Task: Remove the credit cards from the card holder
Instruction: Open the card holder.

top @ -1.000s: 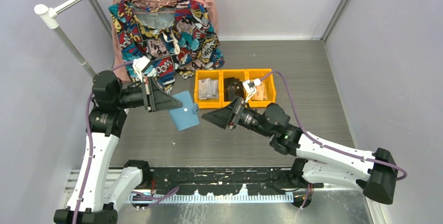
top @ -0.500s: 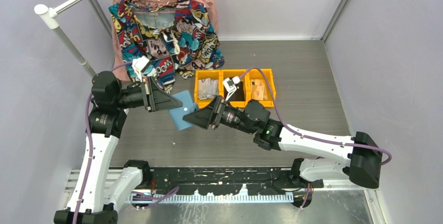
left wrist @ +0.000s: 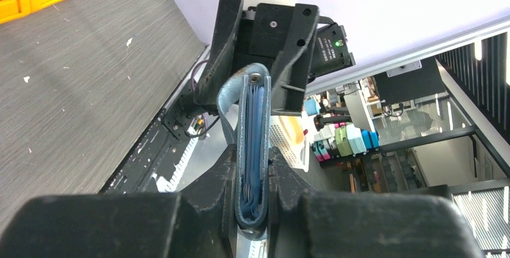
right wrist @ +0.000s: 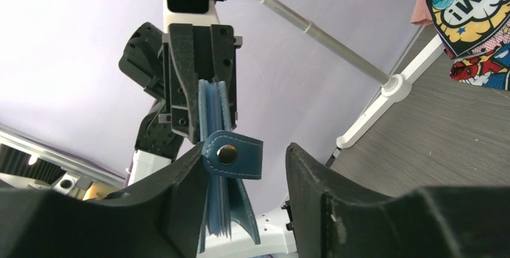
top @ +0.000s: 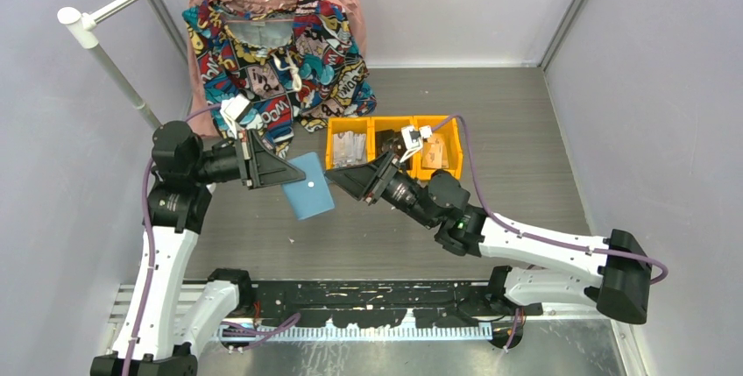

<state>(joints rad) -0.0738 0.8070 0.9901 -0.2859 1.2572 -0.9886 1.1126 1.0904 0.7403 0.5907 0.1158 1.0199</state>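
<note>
My left gripper [top: 293, 174] is shut on the teal-blue card holder [top: 308, 187], which it holds up off the table. In the left wrist view the card holder [left wrist: 253, 150] stands on edge, and the fingers [left wrist: 224, 174] clamp its spine end. My right gripper [top: 337, 179] is at the holder's free edge. In the right wrist view that gripper [right wrist: 245, 150] is open, with the snap tab [right wrist: 233, 154] and the fanned sleeves between its jaws. Its left finger [right wrist: 186, 174] touches the cover and the right finger stands apart. The credit cards are hidden among the sleeves.
Three orange bins [top: 392, 122] stand in a row just behind the right gripper; the left one holds pale flat pieces [top: 349, 146]. A pair of patterned shorts [top: 280, 43] on a hanger hangs at the back left from a white rack pole [top: 114, 74].
The right arm rose a little at the card holder's free edge, and its jaws have narrowed around the tab. The left arm and holder stayed put.
</note>
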